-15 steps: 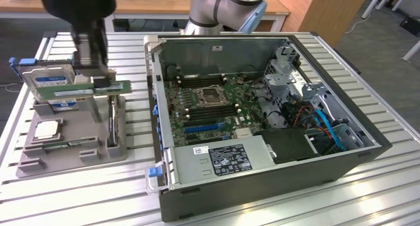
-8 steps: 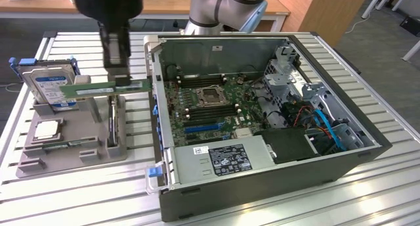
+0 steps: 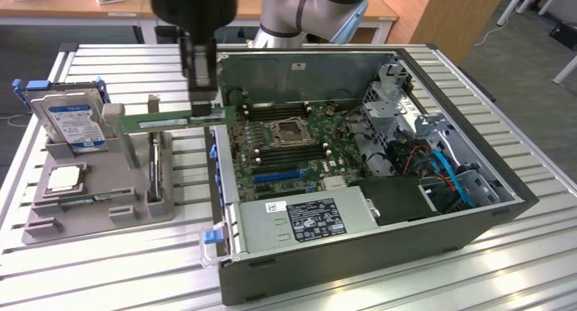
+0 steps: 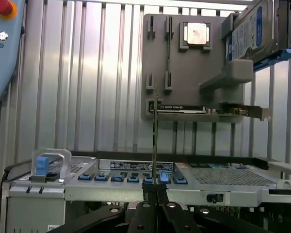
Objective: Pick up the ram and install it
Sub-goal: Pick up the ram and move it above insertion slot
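At the exterior view's left, the hard drive (image 3: 67, 118) and the CPU chip (image 3: 65, 179) are seen resting in the grey holder (image 3: 108, 209); neither should be touched. Just right of them, the ram (image 3: 162, 122) is held level in the air, reaching from above the holder to the edge of the computer case (image 3: 361, 257). It is pinched near one end by the gripper (image 3: 205, 109), whose jaws are closed narrowly on the board. In the wrist view the ram (image 4: 155, 145) is seen edge-on. Further right, the memory slots (image 3: 275, 111) lie beside the CPU socket (image 3: 290, 130). The carry is judged best done slowly, with the stick kept parallel to a slot, since an off-centre grip may let the free end sag or twist.
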Controlling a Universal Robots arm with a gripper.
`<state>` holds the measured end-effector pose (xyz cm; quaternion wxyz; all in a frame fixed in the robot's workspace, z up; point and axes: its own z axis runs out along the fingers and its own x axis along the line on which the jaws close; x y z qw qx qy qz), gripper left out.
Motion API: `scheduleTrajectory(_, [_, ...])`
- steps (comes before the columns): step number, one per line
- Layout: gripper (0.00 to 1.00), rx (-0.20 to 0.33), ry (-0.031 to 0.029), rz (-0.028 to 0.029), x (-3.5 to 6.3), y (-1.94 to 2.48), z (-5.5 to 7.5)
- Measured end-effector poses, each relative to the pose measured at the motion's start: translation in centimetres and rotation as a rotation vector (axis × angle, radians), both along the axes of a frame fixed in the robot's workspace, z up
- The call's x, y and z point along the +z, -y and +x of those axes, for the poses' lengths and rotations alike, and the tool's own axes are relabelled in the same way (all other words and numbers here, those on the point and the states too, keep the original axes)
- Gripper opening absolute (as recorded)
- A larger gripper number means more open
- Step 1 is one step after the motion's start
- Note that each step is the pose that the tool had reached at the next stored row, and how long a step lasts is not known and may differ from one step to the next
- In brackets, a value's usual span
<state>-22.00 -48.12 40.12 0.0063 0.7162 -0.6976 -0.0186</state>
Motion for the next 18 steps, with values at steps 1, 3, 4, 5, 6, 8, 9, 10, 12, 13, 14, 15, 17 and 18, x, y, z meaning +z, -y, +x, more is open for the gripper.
scheduleTrajectory(1, [0.12,0.001,-0.0001,0.0,0.0,0.0,0.5])
scheduleTrajectory(3, [0.12,0.003,-0.0001,-0.0001,0.01,0.0,1.3])
scheduleTrajectory(4, [0.12,0.004,-0.0001,-0.0001,0.01,0.0,1.8])
scheduleTrajectory(5, [0.12,0.006,-0.0001,0.0,0.0,0.0,2.2])
scheduleTrajectory(6, [0.12,0.007,-0.0001,0.0,0.01,0.0,2.7])
scheduleTrajectory(8, [0.12,0.009,-0.0001,0.0001,0.0,0.0,3.5])
scheduleTrajectory(9, [0.12,0.01,-0.0001,0.0001,0.01,0.0,4.0])
scheduleTrajectory(10, [0.12,0.011,-0.0001,0.0001,0.01,0.0,4.4])
scheduleTrajectory(12, [0.12,0.012,-0.0001,0.0003,0.0,0.0,5.3])
scheduleTrajectory(13, [0.12,0.013,-0.0001,0.0005,0.0,0.0,5.8])
scheduleTrajectory(14, [0.12,0.014,0.0,0.0005,0.0,0.0,6.2])
scheduleTrajectory(15, [0.12,0.014,-0.0001,0.0006,0.0,0.0,6.6])
scheduleTrajectory(17, [0.12,0.016,0.0,0.0006,0.0,0.0,7.4])
scheduleTrajectory(18, [0.12,0.016,-0.0001,0.0006,0.0,0.0,7.8])
